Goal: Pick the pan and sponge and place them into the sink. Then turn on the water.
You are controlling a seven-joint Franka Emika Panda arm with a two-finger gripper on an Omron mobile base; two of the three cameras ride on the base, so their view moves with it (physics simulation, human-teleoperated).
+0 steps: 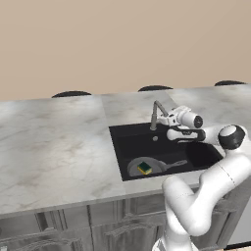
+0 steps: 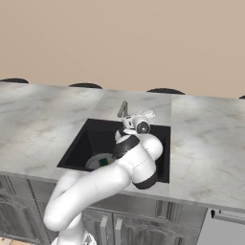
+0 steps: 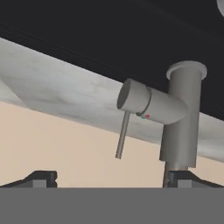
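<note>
The pan lies in the sink near its front wall, handle pointing right. The sponge, green over yellow, rests inside the pan. From the right base view the pan and sponge sit in the sink, partly behind my arm. My gripper hovers over the sink's back edge, right beside the faucet, and it is open with nothing held. In the hand view the faucet and its thin lever stand close ahead of the gripper. The water is out of view.
Grey marble countertop spreads wide on the left of the sink and on its right. Dark stool tops line the counter's far edge. Cabinet fronts run below.
</note>
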